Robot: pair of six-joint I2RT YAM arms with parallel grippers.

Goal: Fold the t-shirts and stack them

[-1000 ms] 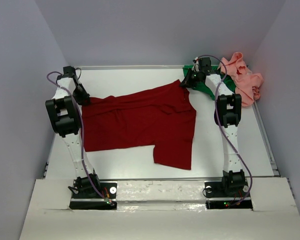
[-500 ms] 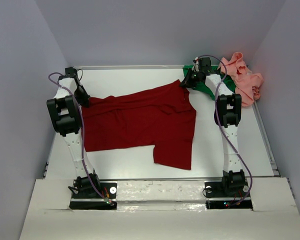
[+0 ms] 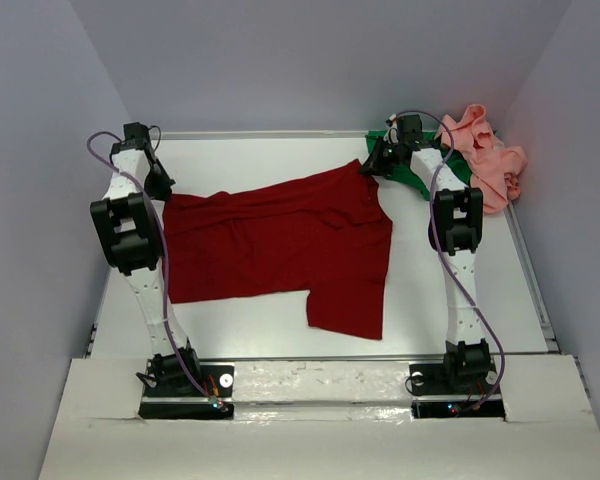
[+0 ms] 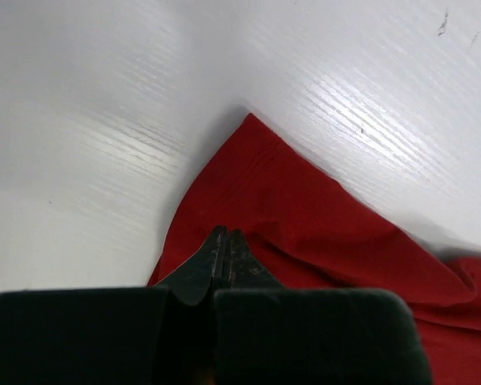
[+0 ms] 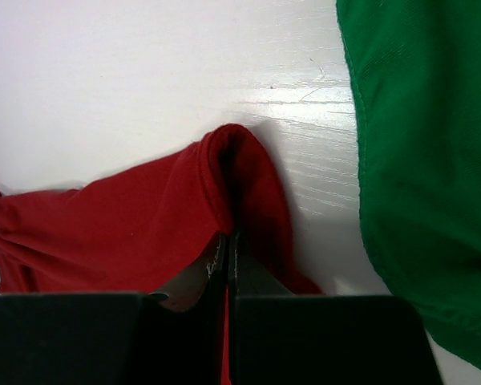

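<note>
1. Top external view: the dark red t-shirt (image 3: 280, 240) lies spread across the middle of the white table (image 3: 280, 160), one sleeve pointing toward the near edge. The left gripper (image 3: 163, 189) sits at the shirt's far-left corner and the right gripper (image 3: 370, 165) at its far-right corner.
2. Only this view shows the salmon pink t-shirt (image 3: 492, 170), crumpled in the far-right corner. The green t-shirt (image 3: 412, 183) lies beside it, partly behind the right arm.
3. From above, neither claw's jaws can be made out; the wrist cameras settle that.
4. Left wrist view: the jaws are pressed fully together, empty above the red cloth (image 4: 321, 224), just inside the pointed corner. Bare table surrounds that corner to the left and far side.
5. Right wrist view: the jaws are closed tight on the red cloth (image 5: 104, 233), which humps up into a rounded loop just beyond the tips. The green t-shirt fills the right side of the picture, close to the red loop, with a strip of white table between them.
</note>
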